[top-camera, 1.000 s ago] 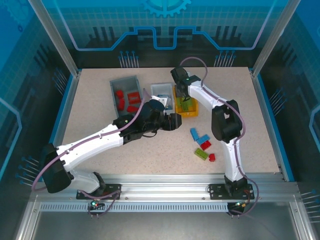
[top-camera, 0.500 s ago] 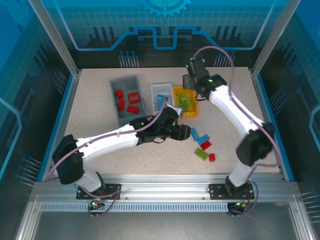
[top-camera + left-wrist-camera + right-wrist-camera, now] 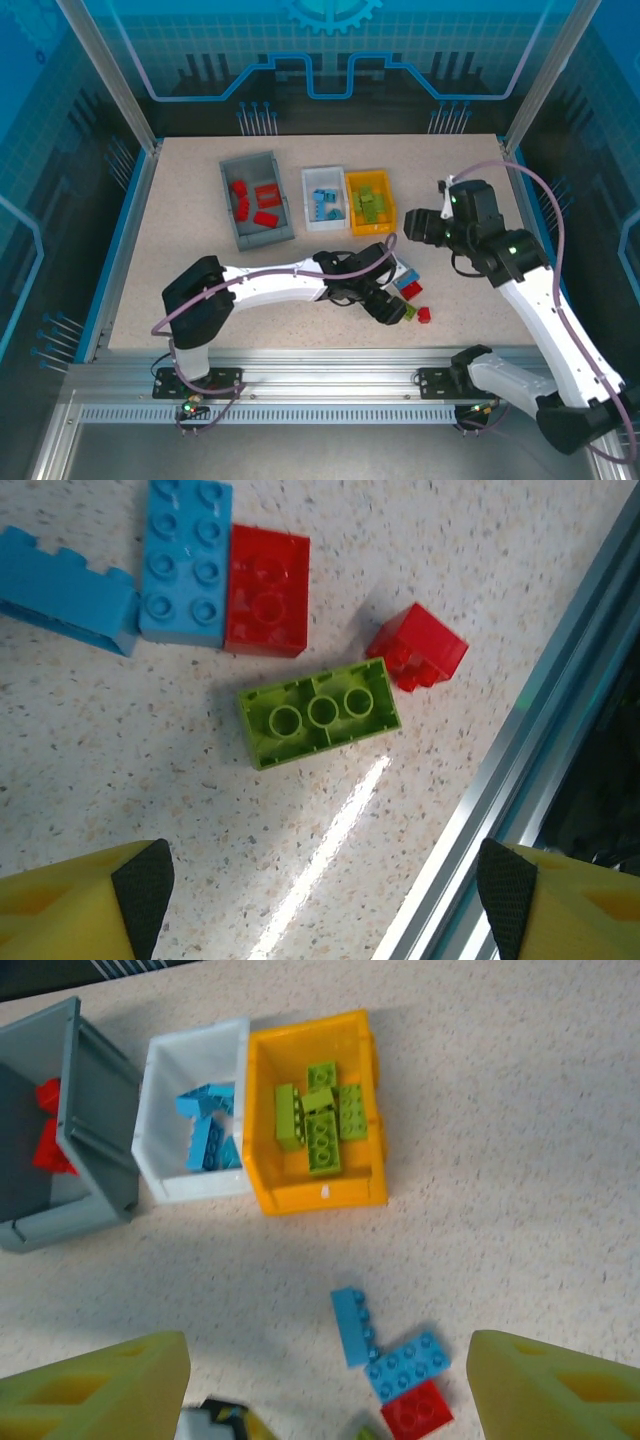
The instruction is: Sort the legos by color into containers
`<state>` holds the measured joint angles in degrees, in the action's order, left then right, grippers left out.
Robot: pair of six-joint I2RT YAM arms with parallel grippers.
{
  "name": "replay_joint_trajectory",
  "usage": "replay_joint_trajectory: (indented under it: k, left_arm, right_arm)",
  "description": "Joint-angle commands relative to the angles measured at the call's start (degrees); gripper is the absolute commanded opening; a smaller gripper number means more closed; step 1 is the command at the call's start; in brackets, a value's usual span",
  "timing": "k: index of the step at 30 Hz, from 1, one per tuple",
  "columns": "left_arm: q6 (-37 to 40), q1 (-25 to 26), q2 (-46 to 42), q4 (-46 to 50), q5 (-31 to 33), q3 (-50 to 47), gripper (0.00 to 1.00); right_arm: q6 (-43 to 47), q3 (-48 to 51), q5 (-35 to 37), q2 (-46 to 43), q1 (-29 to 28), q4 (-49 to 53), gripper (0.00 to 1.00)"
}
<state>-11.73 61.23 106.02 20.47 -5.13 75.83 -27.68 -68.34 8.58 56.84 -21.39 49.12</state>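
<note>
Two glossy white robot arms with black joint housings are being shown, the left arm [image 3: 260,285] and the right arm [image 3: 545,305]. A thin lilac cable [image 3: 160,318] is being carried along each. Yellow wedge-shaped plastic fingers [image 3: 60,910] are being seen, faced with black textured pads [image 3: 145,885].

- In a row: grey bin [image 3: 252,172] with red bricks [image 3: 267,195], white bin [image 3: 195,1188] with blue bricks [image 3: 208,1130], yellow bin [image 3: 315,1195] with green bricks [image 3: 322,1125].
- Loose nearby: lime brick [image 3: 320,713] lying upside down, two red pieces [image 3: 267,590], two blue pieces [image 3: 186,560].
</note>
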Motion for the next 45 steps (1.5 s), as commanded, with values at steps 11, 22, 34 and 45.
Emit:
replay_joint_trajectory:
  k: [11, 22, 34, 45]
  left_arm:
    - [-22.4, -5.9, 8.3, 4.2, 4.2, 12.2, 0.72]
    - [-42.0, -6.5, 16.8, 12.6, 8.8, 23.2, 0.75]
    - [-45.4, -8.9, 24.9, 12.3, 9.4, 29.0, 0.64]
    - [-44.9, -8.9, 25.9, 13.0, 10.9, 29.2, 0.24]
  right_arm:
    - [-3.6, 5.8, -0.8, -3.7, 1.1, 3.2, 0.74]
    - [-2.2, 6.6, 0.8, -7.8, 1.2, 0.8, 0.73]
    - [-2.5, 7.3, 3.4, -14.4, 1.2, -0.6, 0.73]
    - [-2.7, 8.0, 3.5, -14.3, 1.2, -0.9, 0.73]
